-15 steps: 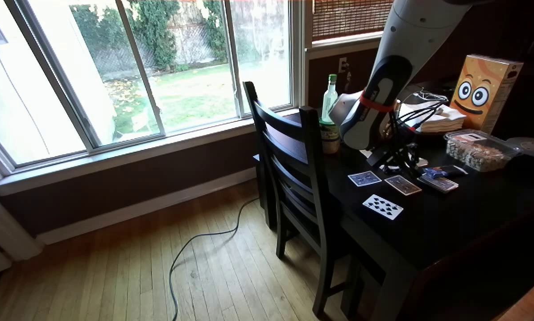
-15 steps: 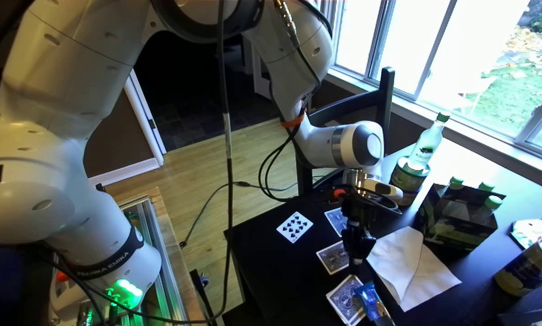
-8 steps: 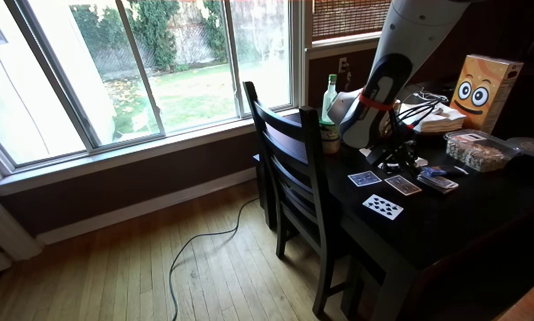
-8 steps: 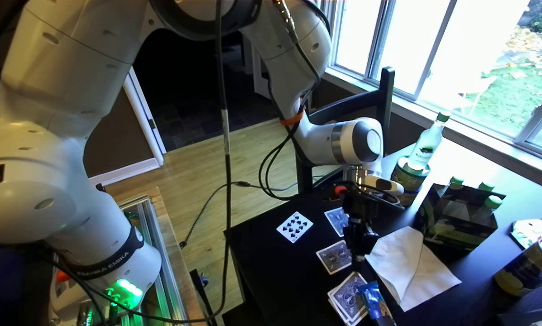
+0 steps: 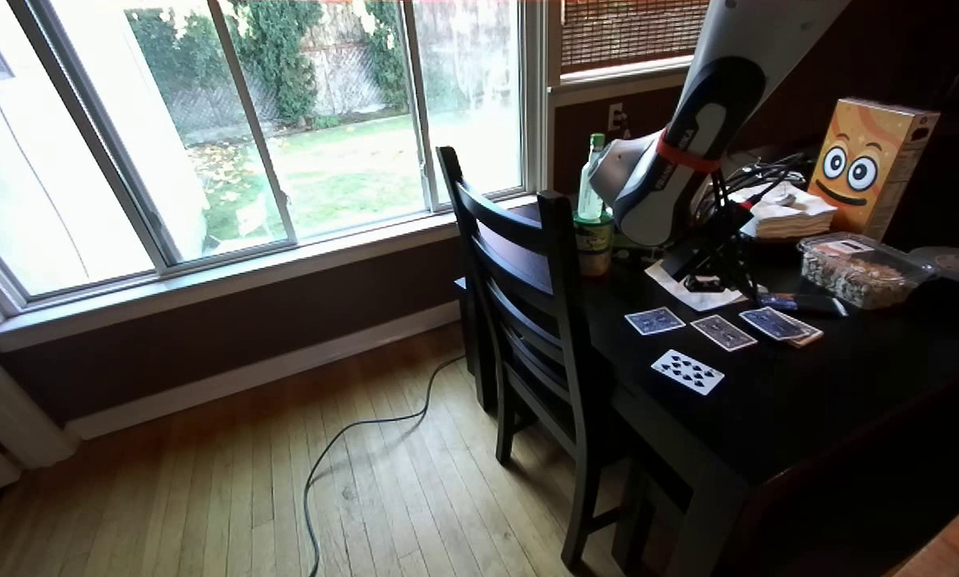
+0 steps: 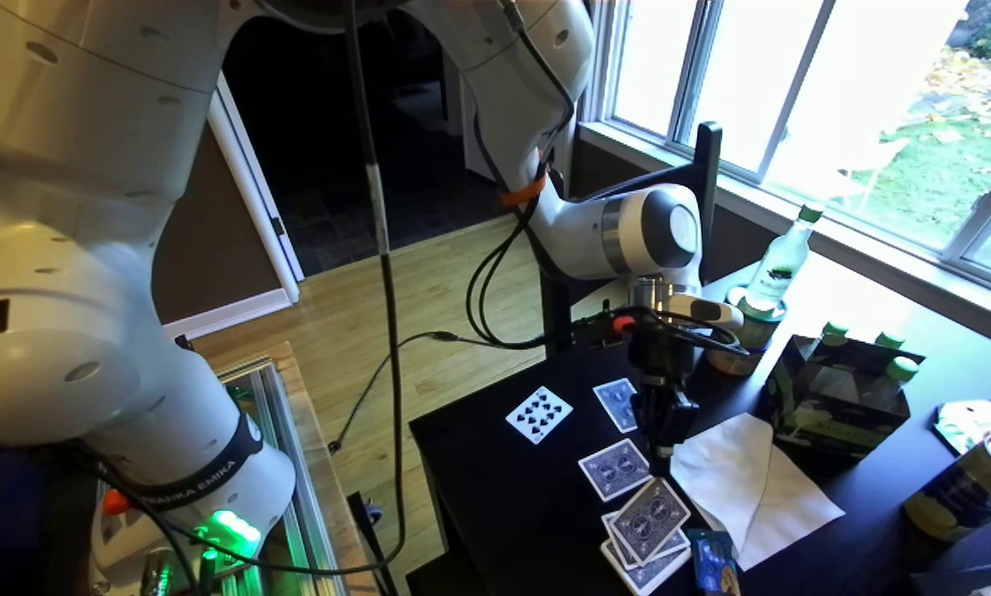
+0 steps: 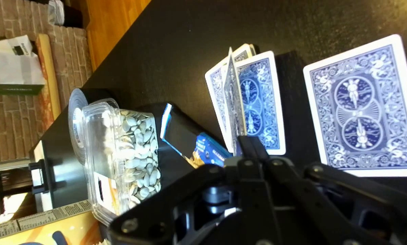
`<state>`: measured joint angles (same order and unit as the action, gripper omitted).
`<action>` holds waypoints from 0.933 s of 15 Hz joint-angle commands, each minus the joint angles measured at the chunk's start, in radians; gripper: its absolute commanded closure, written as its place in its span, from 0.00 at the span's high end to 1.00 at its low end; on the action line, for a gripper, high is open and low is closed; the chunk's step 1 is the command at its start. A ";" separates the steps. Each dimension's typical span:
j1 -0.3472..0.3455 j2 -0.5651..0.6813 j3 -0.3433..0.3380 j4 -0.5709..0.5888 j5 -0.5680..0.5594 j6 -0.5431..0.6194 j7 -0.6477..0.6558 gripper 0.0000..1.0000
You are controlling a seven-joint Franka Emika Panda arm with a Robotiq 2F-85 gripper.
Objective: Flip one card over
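A clear plastic tub (image 7: 103, 149) of pale oval seeds (image 7: 142, 156) stands on the smooth dark desk (image 7: 183, 58), near a glossy blue wrapper (image 7: 208, 149). The held card (image 7: 234, 102), thin, shows almost edge-on in the wrist view, the jaws clamped on one end. In an exterior view it tilts over the white-bordered pile of cards (image 6: 648, 573), its ornate back (image 6: 649, 521) showing; whether it touches them I cannot tell. Unlike half a second earlier, the wrapper lies just beside the pile rather than across it, and the arm (image 6: 582, 242) is higher.
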<state>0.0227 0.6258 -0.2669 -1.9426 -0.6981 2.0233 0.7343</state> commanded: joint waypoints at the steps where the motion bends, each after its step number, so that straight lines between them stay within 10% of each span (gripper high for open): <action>1: -0.010 -0.088 0.014 -0.085 -0.030 0.027 -0.026 0.00; 14: -0.034 -0.324 0.026 -0.253 -0.029 -0.038 -0.073 0.00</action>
<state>0.0151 0.3903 -0.2620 -2.1275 -0.6981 1.9790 0.6927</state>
